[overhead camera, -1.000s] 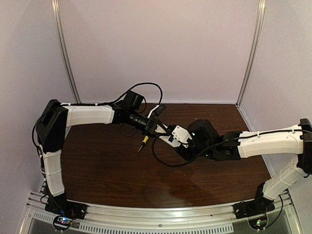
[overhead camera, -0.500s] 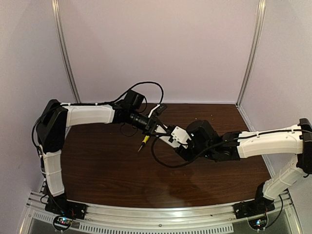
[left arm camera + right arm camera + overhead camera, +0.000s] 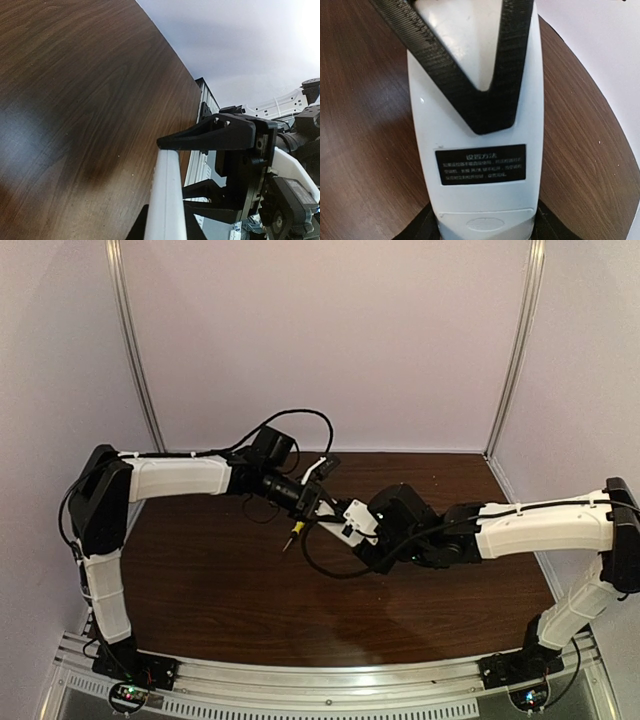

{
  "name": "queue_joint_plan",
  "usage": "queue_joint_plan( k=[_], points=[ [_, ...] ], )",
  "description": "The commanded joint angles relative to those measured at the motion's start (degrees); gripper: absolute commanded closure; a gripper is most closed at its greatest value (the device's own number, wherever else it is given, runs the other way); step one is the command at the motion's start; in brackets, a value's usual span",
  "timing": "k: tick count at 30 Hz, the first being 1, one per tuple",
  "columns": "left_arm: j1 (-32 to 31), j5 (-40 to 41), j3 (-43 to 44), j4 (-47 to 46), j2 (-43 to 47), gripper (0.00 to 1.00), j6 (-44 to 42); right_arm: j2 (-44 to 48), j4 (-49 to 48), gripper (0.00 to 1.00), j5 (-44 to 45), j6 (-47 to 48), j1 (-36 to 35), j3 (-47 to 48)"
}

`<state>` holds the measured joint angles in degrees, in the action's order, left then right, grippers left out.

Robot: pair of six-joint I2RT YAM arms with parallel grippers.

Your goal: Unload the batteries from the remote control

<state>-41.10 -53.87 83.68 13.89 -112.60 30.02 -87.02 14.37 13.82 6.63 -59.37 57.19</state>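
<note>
Both arms met over the middle of the dark wood-grain table [image 3: 220,590], and the remote control [image 3: 482,197] was held up in the air between them rather than lying on the wood. The right gripper [image 3: 362,528] came in from the right and the left gripper [image 3: 320,508] from the left. Their tips sat very close together around the white slab.

The right wrist camera showed the remote's back. It had a white shell and a black label [image 3: 482,165] with small white print. Beneath the label ran a seam, and below that sat a flush panel bearing an oval mark. Dark fingers [image 3: 420,227] pressed against both long edges at the near end, so the right jaws were clamped across its width. A V-shaped black finger [image 3: 452,85] lay flat over the far half of that back face.

From the left wrist camera the remote appeared edge-on as a thin white bar. It was pinched at the bottom of the view between two dark fingertips [image 3: 140,232], so the left jaws were closed on its thickness. The bar's far end reached a black wedge [image 3: 215,135] on the other arm's hardware.

A yellow-handled screwdriver [image 3: 293,530] showed just below the left gripper in the overhead view, with its tip pointing toward the near-left. I couldn't tell whether it lay on the table or hung above it.
</note>
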Motion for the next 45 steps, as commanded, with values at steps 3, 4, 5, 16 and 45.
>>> queue_joint_plan(
  k=[3,4,5,16,45],
  points=[
    [-0.03,3.77,0.59,-0.88,2.94,1.00,-1.89,2.18,-0.32,0.34,0.58,-4.19,-0.05,0.56],
    [-0.03,4.12,0.61,-0.74,3.18,1.00,-2.20,2.32,-0.36,0.24,0.68,-4.11,-0.04,0.56],
    [-0.03,4.47,0.53,-0.75,3.44,1.00,-2.51,2.49,-0.37,0.16,0.86,-3.99,-0.08,0.56],
    [0.10,7.89,-0.45,1.74,6.11,1.00,-5.34,4.19,-1.10,0.00,3.26,-4.61,0.05,0.29],
    [0.14,45.97,-11.89,5.92,19.24,1.00,-10.33,11.39,2.35,0.00,11.90,-13.12,0.08,1.32]
  ],
)
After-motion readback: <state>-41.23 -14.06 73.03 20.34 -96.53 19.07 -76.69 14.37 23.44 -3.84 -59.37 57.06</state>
